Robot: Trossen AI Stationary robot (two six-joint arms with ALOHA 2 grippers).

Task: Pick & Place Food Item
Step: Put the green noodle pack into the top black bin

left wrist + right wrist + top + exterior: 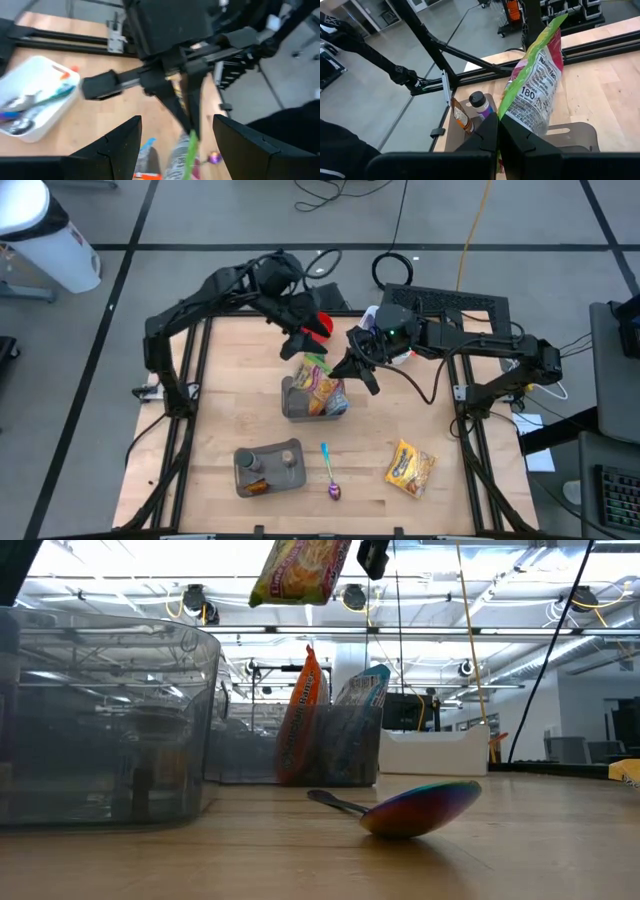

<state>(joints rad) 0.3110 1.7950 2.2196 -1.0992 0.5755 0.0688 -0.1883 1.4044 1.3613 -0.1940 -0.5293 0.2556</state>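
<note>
The right pincer [497, 131], clamped on a snack packet [535, 85], holds it above the grey bin [296, 402] mid-desk. The left pincer [175, 142] hangs beside it, fingers apart, empty.

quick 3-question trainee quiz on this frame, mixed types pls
1. True or false: the right end effector is shut on a snack bag.
2. Where is that bag? A) flat on the table B) in the air above the grey bin C) inside the white tray
3. What lies on the table between the bottle bin and the yellow bag?

Key: 1 true. 2 B. 3 a spoon.
</note>
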